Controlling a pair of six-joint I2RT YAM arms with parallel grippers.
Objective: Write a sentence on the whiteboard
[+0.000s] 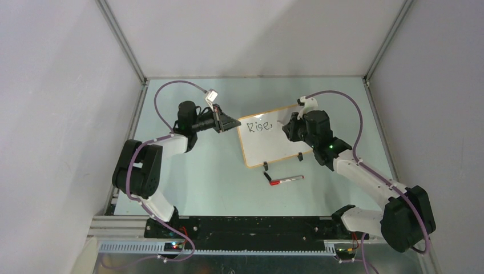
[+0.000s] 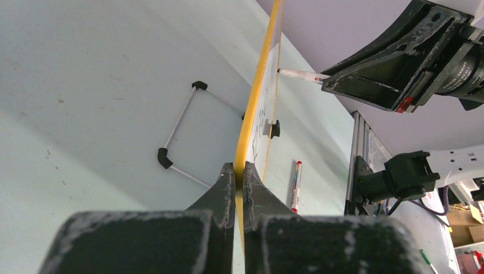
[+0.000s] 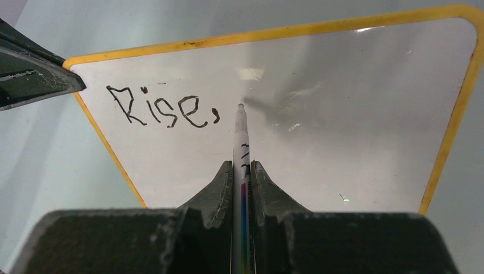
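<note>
The whiteboard (image 1: pixel 268 145) is sitting just right of centre in the top view on the pale table (image 1: pixel 194 177), with an arm reaching in from each side. The left gripper (image 2: pixel 240 174) is clamping its jaws fully onto the board's yellow frame at the left edge, probably to stop the board sliding under the pen's pressure. The right gripper (image 3: pixel 242 168) is pinching a white marker (image 3: pixel 240 134) tightly between its fingers, barrel along the fingers and tip pointing forward. This is putting the nib at or just off the board surface, right after the comma; I cannot tell whether it is touching. The sentence (image 3: pixel 162 107) is showing only "Rise," so far, in the upper left of the board, so the writing seems to be about a third done, with blank space waiting to the right and below. A second marker (image 1: pixel 285 180) is lying loose on the table just below the board, apart from both arms.
</note>
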